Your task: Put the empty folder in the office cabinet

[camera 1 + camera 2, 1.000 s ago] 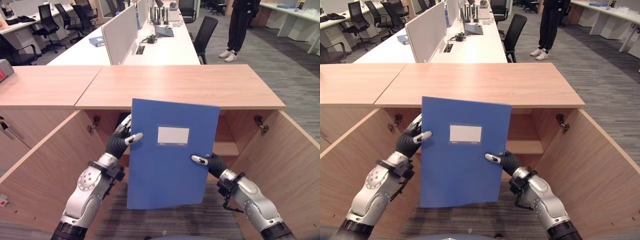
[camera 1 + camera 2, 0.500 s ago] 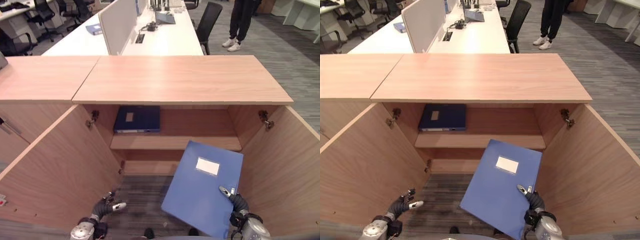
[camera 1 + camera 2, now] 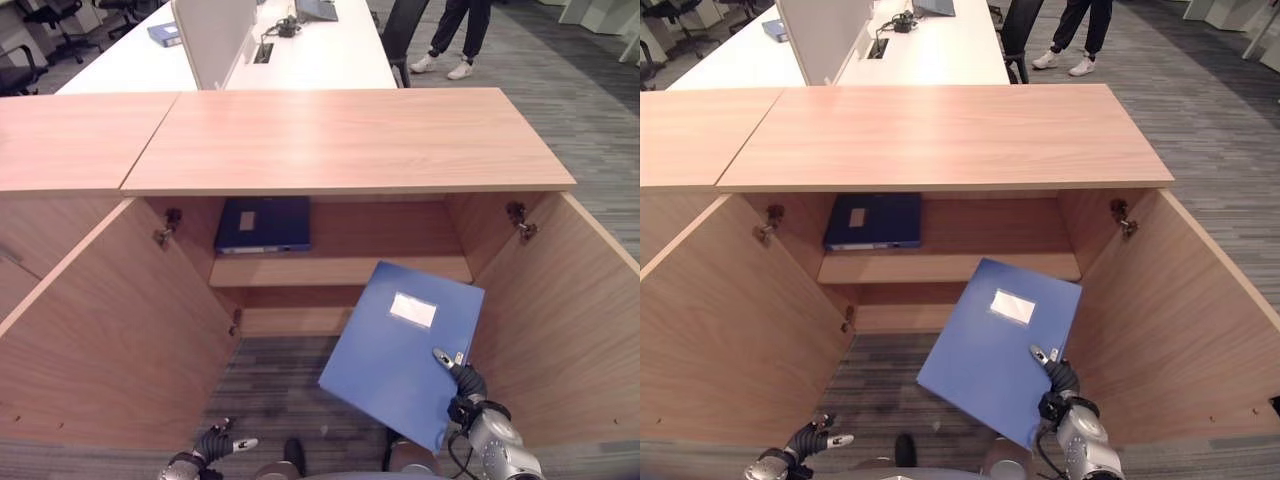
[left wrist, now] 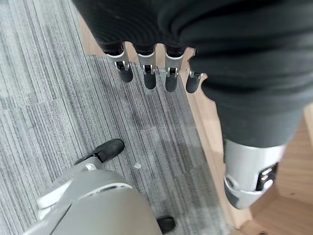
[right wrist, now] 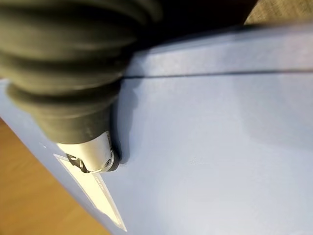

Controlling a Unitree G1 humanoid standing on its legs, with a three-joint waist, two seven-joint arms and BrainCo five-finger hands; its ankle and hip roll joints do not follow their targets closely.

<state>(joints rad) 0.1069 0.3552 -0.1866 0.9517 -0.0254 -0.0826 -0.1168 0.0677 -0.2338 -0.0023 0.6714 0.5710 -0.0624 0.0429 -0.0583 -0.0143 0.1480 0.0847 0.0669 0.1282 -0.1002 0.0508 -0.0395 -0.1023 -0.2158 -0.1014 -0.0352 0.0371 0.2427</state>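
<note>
Right hand (image 3: pixel 466 384): gripping the blue folder (image 3: pixel 398 350), thumb seemingly pressing its cover.
Left hand (image 4: pixel 161 58): hanging relaxed, holding nothing.

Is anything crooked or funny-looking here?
Yes, the blue folder hangs tilted in front of the open cabinet, pinched mid-way along its right edge by the right hand. The other folder lies flat on the shelf.

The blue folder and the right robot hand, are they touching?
Touching. The right wrist view shows the right robot hand with its thumb pressed on the blue folder.
</note>
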